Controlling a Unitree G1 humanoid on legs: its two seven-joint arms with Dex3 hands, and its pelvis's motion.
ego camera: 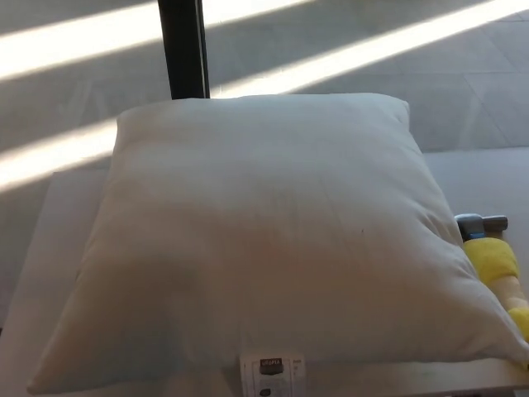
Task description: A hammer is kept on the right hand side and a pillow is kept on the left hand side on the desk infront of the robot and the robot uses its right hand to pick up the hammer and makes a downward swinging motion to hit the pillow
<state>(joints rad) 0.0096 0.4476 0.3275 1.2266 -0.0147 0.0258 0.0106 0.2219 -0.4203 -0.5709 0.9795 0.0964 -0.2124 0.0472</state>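
Single head view looks steeply down, close over the pillow [264, 240]; desk [50, 273] beneath.

Dim, soft-focus view; bright diagonal bands of sunlight glare across the floor [347, 58] behind; the pillow [264, 240] lies in even shade; edges look slightly blurred.

Pillow [264, 240] and hammer [493, 260] on desk [58, 248]
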